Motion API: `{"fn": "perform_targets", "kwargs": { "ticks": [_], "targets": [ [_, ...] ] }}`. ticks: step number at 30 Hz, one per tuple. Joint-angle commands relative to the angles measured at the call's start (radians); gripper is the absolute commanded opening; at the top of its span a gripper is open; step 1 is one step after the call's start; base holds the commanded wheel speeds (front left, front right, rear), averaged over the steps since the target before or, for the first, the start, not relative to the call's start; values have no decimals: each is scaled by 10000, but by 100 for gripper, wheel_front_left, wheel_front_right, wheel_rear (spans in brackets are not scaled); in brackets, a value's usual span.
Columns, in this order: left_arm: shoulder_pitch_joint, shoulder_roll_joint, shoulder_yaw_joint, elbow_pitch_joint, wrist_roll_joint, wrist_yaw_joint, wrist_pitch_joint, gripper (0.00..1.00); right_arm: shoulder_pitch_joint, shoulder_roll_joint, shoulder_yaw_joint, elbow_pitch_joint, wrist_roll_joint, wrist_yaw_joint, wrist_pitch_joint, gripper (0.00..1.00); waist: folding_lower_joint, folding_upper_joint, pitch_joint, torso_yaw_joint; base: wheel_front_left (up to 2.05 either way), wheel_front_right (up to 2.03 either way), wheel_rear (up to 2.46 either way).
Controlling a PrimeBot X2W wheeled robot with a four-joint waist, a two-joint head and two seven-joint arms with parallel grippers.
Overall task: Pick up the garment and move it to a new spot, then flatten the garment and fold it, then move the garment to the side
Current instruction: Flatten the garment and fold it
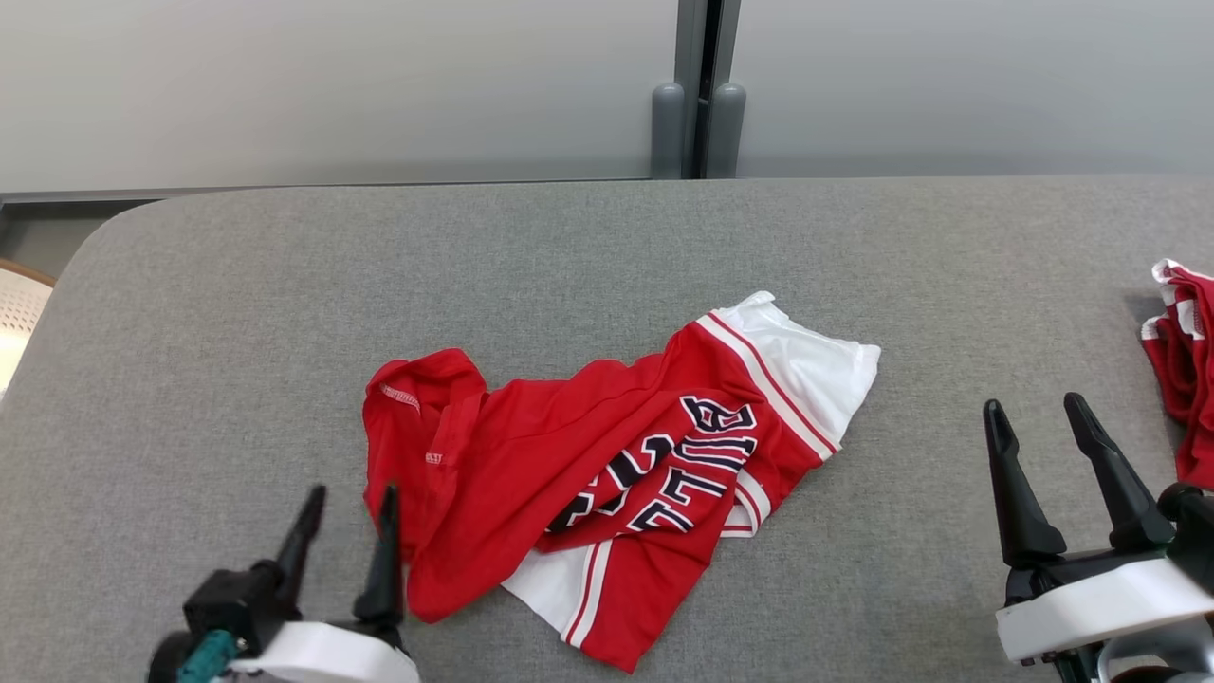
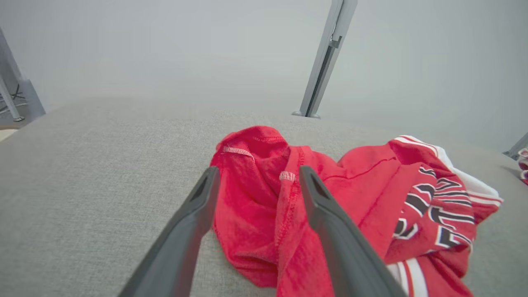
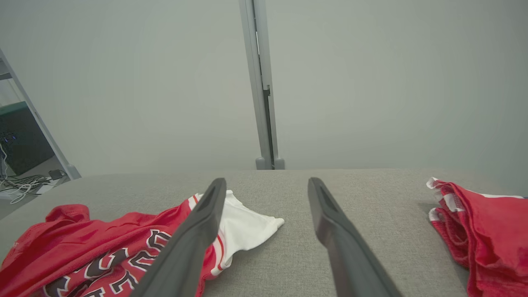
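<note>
On grey table (image 1: 190, 332), red garment (image 1: 531, 446), black lettering (image 1: 683, 455) partly legible; left claw (image 1: 352, 493), right claw (image 1: 1034, 406) both spread.

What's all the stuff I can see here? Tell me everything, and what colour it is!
garment: one, red and white with dark letters, crumpled mid-table.
second garment: one, red with white trim, at the table's right edge.
table: one, grey cloth top, under both garments.
wall panels: two, pale grey, behind the table.
post: one, grey, between the panels.
left gripper: one, dark fingers, lower left beside the garment's red end, jaws open.
right gripper: one, dark fingers, lower right over bare table, jaws open.
</note>
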Motion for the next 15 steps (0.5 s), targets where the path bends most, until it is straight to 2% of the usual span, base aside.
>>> {"fn": "perform_targets", "kwargs": {
  "ticks": [1,4,9,15],
  "targets": [
    [-302,152,146,-147,221,131,-171,100,59,-77,-32,-80,-121,0,47,100,0,0,-37,-16,0,0,0],
    [-435,325,413,-403,498,375,-406,100,90,-139,-57,-196,-207,0,110,100,0,0,-133,-35,0,0,0],
    [-458,714,785,-659,716,524,-519,100,194,-204,-63,-229,-295,0,236,100,0,0,-376,-106,0,0,0],
    [-127,1127,789,-782,831,478,-395,100,456,-274,-120,-265,-299,0,356,100,0,0,-655,-181,0,0,0]
  ]
}}
